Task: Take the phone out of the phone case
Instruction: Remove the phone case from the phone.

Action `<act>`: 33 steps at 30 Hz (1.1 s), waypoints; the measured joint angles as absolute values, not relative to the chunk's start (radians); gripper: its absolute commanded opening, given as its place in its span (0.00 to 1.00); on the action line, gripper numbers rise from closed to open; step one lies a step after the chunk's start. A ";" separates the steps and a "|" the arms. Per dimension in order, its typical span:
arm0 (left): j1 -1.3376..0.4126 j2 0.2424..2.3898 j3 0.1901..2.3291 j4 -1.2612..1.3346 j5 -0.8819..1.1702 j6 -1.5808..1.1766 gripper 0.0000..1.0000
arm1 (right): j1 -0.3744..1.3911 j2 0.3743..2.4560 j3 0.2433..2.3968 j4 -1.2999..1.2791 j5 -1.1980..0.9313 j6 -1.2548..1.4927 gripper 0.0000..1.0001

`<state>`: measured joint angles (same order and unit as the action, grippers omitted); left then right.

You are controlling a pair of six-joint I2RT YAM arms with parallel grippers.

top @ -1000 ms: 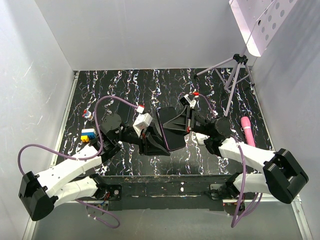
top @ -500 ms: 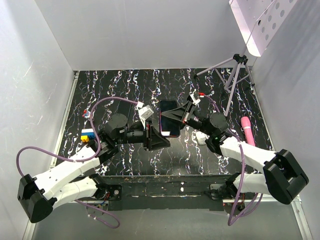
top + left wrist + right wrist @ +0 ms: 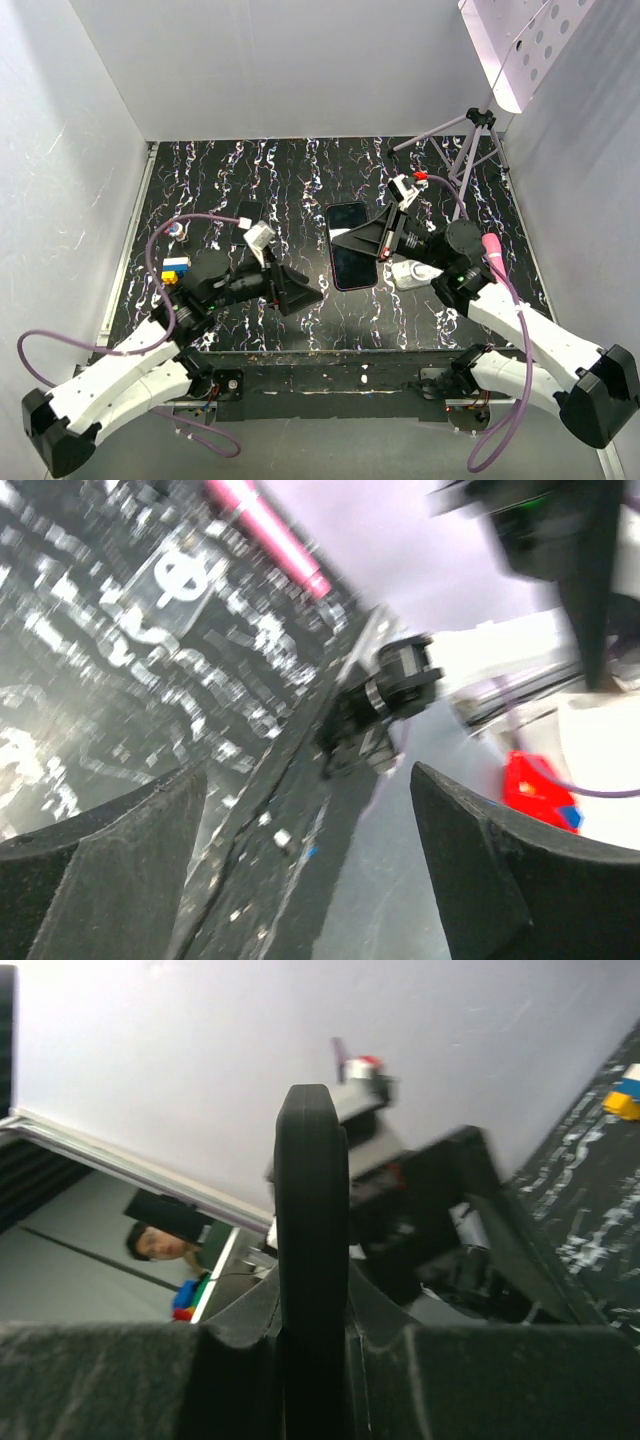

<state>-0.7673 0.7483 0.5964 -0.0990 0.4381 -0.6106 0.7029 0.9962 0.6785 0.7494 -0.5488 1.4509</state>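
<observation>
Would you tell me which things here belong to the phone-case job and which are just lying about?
Job: phone, phone case.
Lying about: smaller dark phone, toy blocks, pink tube, white gadget, tripod.

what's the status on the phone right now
Left end effector open, empty. Right end effector shut on phone edge. Cannot tell whether case is off. Nothing seen blocking.

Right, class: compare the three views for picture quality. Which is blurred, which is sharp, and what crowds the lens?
Top external: sharp and evenly lit, the phone crisp. Left wrist: heavy motion blur, the marbled table and pink object smeared. Right wrist: the edge-on phone case looms close and soft, dark against a bright wall.
</observation>
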 measured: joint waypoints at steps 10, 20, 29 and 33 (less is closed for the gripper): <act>-0.767 0.720 0.751 0.001 0.416 -0.756 0.92 | 0.696 0.873 0.774 0.297 -0.566 1.075 0.01; -0.761 0.966 0.783 0.217 0.397 -0.958 0.69 | 0.696 0.906 0.780 0.279 -0.613 1.029 0.01; -0.761 0.978 0.784 0.358 0.399 -1.022 0.33 | 0.735 0.917 0.780 0.303 -0.612 1.024 0.01; -0.761 0.991 0.786 0.397 0.406 -1.032 0.00 | 0.750 0.935 0.780 0.316 -0.610 1.020 0.01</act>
